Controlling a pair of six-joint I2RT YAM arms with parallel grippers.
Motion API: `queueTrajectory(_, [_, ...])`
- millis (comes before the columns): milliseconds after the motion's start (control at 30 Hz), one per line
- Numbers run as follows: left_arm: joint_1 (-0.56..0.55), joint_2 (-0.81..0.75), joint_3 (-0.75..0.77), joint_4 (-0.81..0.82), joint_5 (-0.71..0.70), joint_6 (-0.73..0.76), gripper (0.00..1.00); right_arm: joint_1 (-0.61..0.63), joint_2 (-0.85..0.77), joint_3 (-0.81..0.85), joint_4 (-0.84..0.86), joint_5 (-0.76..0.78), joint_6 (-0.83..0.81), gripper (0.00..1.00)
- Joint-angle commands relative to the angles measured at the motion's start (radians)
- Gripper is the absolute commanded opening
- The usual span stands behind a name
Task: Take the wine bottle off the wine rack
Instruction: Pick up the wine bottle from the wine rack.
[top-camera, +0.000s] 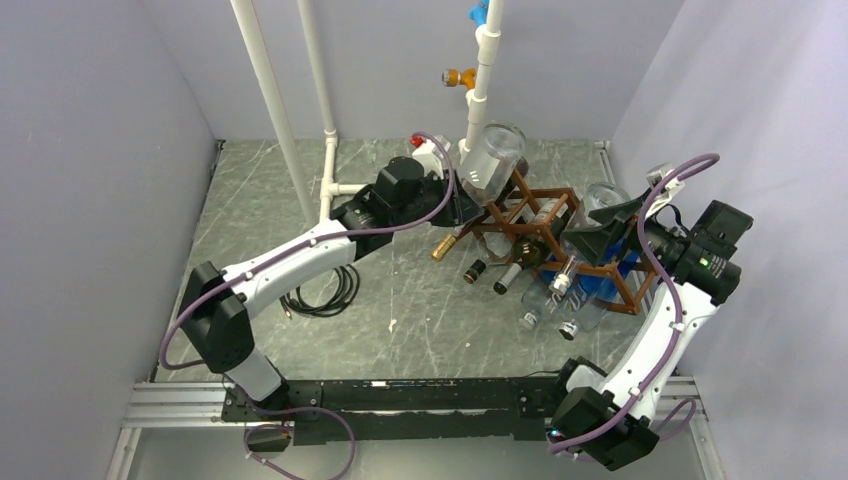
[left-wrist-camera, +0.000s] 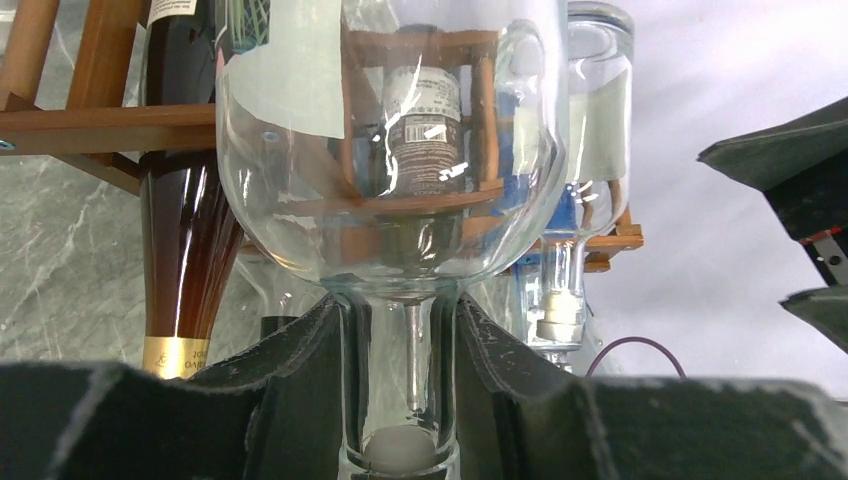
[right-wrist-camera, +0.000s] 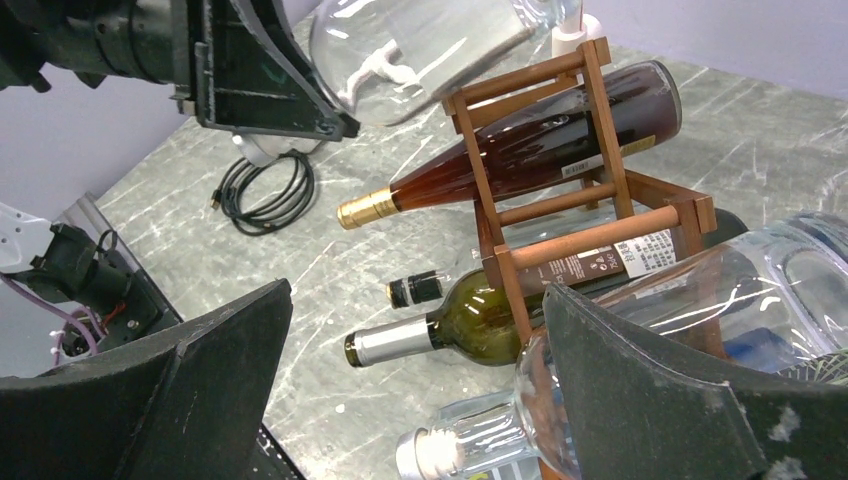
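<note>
The reddish-brown wooden wine rack (top-camera: 545, 212) stands right of centre and holds several bottles. My left gripper (top-camera: 457, 207) is shut on the neck (left-wrist-camera: 400, 370) of a clear glass wine bottle (top-camera: 490, 160). It holds the bottle tilted, above the rack's top left corner. The bottle also shows in the right wrist view (right-wrist-camera: 420, 45). My right gripper (top-camera: 592, 238) is open and empty, high by the rack's right side; in its own view (right-wrist-camera: 420, 390) its fingers (right-wrist-camera: 200, 390) straddle a green bottle (right-wrist-camera: 470, 325) and another clear bottle (right-wrist-camera: 470, 450). An amber bottle (right-wrist-camera: 520, 150) lies in the rack (right-wrist-camera: 600, 235).
White pipes (top-camera: 275, 110) rise behind the rack, one with orange and blue fittings (top-camera: 460, 76). A coiled black cable (top-camera: 325, 290) lies on the grey table left of the rack. Something blue (top-camera: 600, 285) lies under the rack's right end. Walls close in on both sides.
</note>
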Motion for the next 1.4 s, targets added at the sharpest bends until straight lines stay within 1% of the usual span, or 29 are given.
queueTrajectory(0, [-0.002, -0.159, 0.035, 0.287, 0.0, 0.02, 0.0, -0.005, -0.015, -0.004, 0.036, -0.026, 0.003, 1.0])
queueTrajectory(200, [0.0, -0.22, 0.012, 0.272, 0.002, 0.031, 0.0, -0.005, -0.014, -0.007, 0.044, -0.025, 0.007, 1.0])
queueTrajectory(433, [0.004, -0.308, -0.043, 0.194, -0.016, 0.065, 0.0, -0.005, -0.013, -0.01, 0.051, -0.02, 0.011, 1.0])
queueTrajectory(667, [0.009, -0.41, -0.098, 0.057, -0.021, 0.098, 0.0, -0.005, -0.003, -0.001, 0.065, -0.011, 0.013, 1.0])
queueTrajectory(833, [0.011, -0.498, -0.133, -0.076, -0.033, 0.141, 0.0, -0.005, 0.015, 0.009, 0.084, 0.011, 0.011, 1.0])
queueTrajectory(1100, [0.013, -0.582, -0.158, -0.245, -0.049, 0.187, 0.0, -0.005, 0.044, 0.016, 0.104, 0.019, -0.005, 1.0])
queueTrajectory(1367, [0.013, -0.638, -0.208, -0.291, -0.056, 0.17, 0.0, -0.002, 0.064, 0.015, 0.097, 0.007, -0.025, 1.0])
